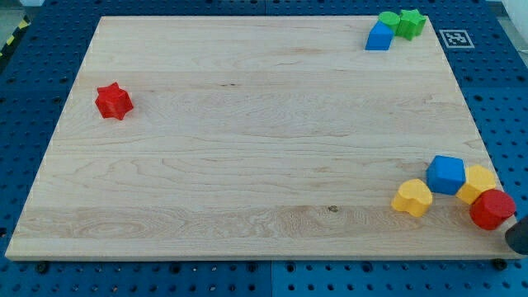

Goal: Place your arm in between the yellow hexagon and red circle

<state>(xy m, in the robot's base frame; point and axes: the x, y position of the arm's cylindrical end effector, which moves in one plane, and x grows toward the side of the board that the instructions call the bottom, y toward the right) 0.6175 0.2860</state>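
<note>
Near the right corner of the pale wooden tabletop (247, 148), the smooth yellow hexagon block (479, 181) touches the glossy red circle block (492, 209); neither shows a long axis. My tip (518, 238) is a dark blur just right of the red circle, with no hand.

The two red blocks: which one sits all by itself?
The red star-shaped block near the view's left edge stands alone. The other, the red round block, is crowded at the bottom right against a yellow block, near a blue block.

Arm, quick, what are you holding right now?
No claw, only my tip: holding nothing, right beside the red circle, at the view's bottom right.
</note>
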